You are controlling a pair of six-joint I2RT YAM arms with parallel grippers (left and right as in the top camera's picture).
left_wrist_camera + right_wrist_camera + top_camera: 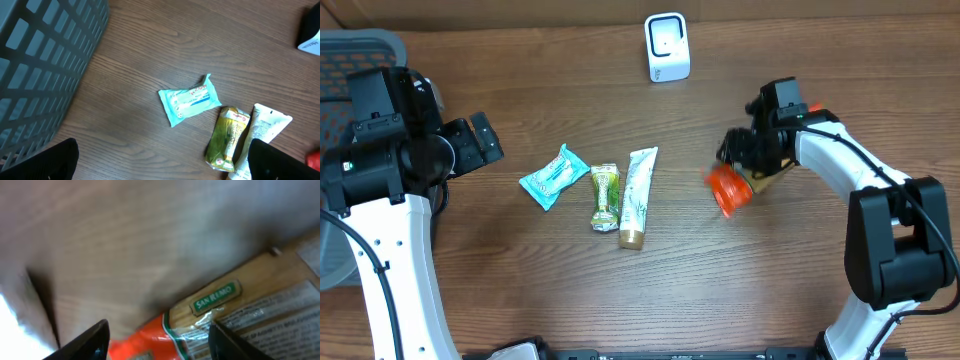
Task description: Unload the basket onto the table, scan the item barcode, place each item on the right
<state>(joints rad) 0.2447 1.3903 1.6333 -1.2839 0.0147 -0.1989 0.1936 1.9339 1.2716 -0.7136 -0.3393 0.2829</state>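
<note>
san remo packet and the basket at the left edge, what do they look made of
San Remo packet: probably thin plastic film with a glossy finish, going by the crinkles and glints on its printed face. Basket: likely moulded plastic, matte grey, judging by its even lattice of ribs.

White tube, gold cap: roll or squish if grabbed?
The tube probably won't roll: its crimped end lies flat. Body likely dents under a pinch; the gold cap looks stiffer. It seems to touch the green wrapper, so a push may drag that.
</note>
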